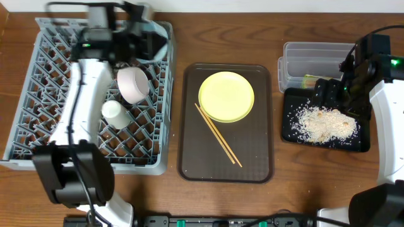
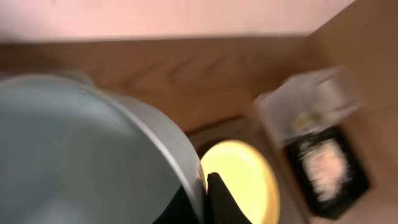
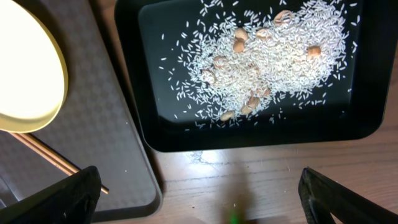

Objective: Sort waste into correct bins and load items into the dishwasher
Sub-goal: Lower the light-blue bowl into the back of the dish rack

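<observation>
While the L arm [image 1: 79, 107] hangs over it, dish rack [image 1: 38, 94]: big, square, grey plastic, open lattice of pegs; left side of the table [image 3: 261, 168].
light blue bowl [image 2: 81, 155]: smooth, rounded, pale; fills the left wrist view, blurred; up over the rack's far right corner.
L gripper [image 2: 199, 198]: clamped on the bowl's rim, a dark finger on each side of the wall.
L arm pose: white links run from the near edge across the rack, wrist at the far edge.
white bowl [image 1: 132, 84]: round, glossy, tipped on its side in the rack, just beside the arm.
white cup [image 1: 115, 112]: small, cylindrical; in the rack, next to the white bowl.
serving tray [image 1: 252, 157]: dark brown, rounded rect., fine-grained surface; mid-table.
yellow plate [image 1: 226, 96]: round, smooth, shallow; on the tray's far half.
chopsticks [image 1: 218, 134]: two thin wooden sticks, side by side, diagonal on the tray from the plate's edge.
clear tub [image 1: 315, 53]: see-through plastic, rect.; far right.
wrapper [image 1: 309, 80]: green-and-yellow, crinkled; inside the tub.
black tray [image 3: 155, 124]: glossy, shallow, rect.; right in front of the tub.
crumbs [image 3: 267, 68]: white rice-like grains w/ a few tan lumps, loose heap in the black tray.
R gripper [image 3: 199, 180]: spread wide, nothing between the fingers; bare wood under it, beside the black tray.
R arm [image 1: 385, 107] pose: white link along the right edge, black wrist bent over tub and black tray.
</observation>
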You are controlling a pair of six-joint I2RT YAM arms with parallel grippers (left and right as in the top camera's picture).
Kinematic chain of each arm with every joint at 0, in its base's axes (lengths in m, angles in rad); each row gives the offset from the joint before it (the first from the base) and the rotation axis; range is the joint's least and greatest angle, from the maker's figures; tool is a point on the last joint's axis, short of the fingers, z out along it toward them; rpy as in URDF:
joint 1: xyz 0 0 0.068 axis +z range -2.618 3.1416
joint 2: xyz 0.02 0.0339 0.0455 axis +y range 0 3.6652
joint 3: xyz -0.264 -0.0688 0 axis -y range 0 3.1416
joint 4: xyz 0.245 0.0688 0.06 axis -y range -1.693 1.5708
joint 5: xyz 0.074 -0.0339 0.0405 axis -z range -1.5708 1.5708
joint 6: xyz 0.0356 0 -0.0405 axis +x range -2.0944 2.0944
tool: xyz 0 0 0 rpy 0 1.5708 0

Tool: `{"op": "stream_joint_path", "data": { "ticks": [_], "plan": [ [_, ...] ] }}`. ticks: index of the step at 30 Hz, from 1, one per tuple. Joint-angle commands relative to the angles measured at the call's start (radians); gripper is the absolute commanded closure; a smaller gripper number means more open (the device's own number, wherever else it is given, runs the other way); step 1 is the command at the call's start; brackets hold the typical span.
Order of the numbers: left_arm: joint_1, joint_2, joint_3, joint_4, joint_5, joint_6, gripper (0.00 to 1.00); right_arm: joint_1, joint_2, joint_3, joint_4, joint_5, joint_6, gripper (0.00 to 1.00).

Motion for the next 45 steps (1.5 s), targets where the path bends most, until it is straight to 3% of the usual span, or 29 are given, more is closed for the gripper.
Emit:
{"op": "stream_joint_path", "data": {
  "ticks": [1,12,25,30,31,38,45],
  "plan": [
    [0.081,0.065,0.022,0.075,0.373,-0.072,0.92,-0.007,-0.021,0.014,-0.001,0.01,0.006,0.01],
    [0.162,0.303,0.022,0.499,0.612,-0.472,0.92,-0.007,-0.021,0.014,0.0,0.01,0.006,0.01],
    [0.26,0.404,0.012,0.523,0.612,-0.481,0.92,-0.007,-0.021,0.014,-0.012,0.01,0.006,0.01],
    [0.305,0.417,0.009,0.468,0.599,-0.48,0.85,-0.007,-0.021,0.014,-0.012,0.01,0.007,0.01],
    [0.312,0.418,0.006,0.462,0.592,-0.48,0.83,-0.007,-0.021,0.014,-0.012,0.01,0.007,0.01],
    [0.371,0.418,0.0,0.439,0.59,-0.482,0.22,-0.007,-0.021,0.014,-0.013,0.01,0.007,0.01],
    [0.444,0.377,0.0,0.357,0.47,-0.521,0.15,-0.007,-0.021,0.014,-0.016,0.01,0.006,0.01]
  ]
}}
